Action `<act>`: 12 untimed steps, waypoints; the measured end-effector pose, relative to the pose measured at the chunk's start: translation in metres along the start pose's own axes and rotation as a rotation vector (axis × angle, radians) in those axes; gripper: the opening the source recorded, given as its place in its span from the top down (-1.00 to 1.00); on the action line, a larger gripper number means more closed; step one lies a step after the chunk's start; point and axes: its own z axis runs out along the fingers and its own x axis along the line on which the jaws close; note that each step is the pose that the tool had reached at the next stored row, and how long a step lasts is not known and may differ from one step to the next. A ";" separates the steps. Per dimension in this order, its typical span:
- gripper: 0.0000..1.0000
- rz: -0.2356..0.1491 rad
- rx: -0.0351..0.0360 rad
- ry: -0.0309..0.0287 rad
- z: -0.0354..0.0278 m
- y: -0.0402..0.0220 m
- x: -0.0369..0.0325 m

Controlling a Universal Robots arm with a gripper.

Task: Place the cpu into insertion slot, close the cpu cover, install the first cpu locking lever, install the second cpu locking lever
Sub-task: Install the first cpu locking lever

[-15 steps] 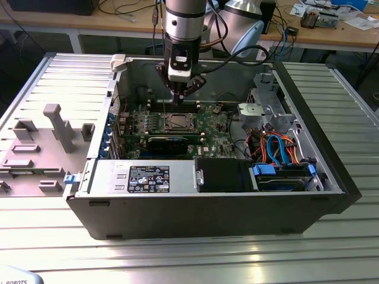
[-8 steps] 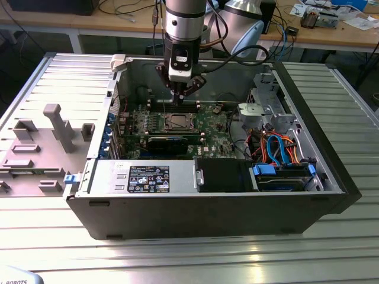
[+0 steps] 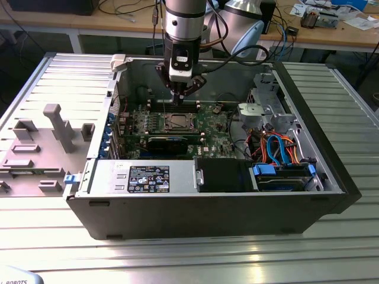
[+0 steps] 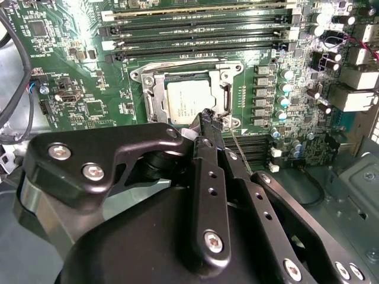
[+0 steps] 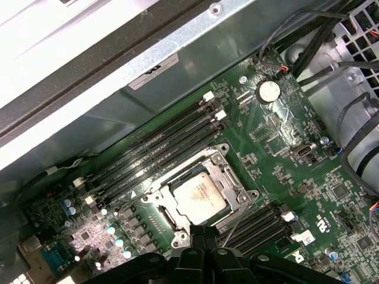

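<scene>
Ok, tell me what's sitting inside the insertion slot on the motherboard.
The cpu lies inside the insertion slot, silver top up, with the cpu cover framing it. The socket contacts beneath are covered by the chip. The gripper hovers at the slot's edge.

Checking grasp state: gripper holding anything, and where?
Holding nothing. Gripper tips sit at the cpu cover edge beside a thin lever; cpu is seated.

The cpu (image 5: 198, 197) lies in the insertion slot (image 5: 167, 220), cpu cover (image 5: 232, 176) down around it.
</scene>
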 end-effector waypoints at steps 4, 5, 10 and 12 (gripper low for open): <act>0.79 -0.006 0.0001 -0.0001 0.0000 0.0000 0.0000; 0.79 -0.008 0.0002 -0.0003 0.0000 0.0000 0.0000; 0.79 -0.011 0.0002 -0.0004 0.0000 0.0000 0.0000; 0.79 -0.012 0.0002 -0.0004 0.0000 0.0000 0.0000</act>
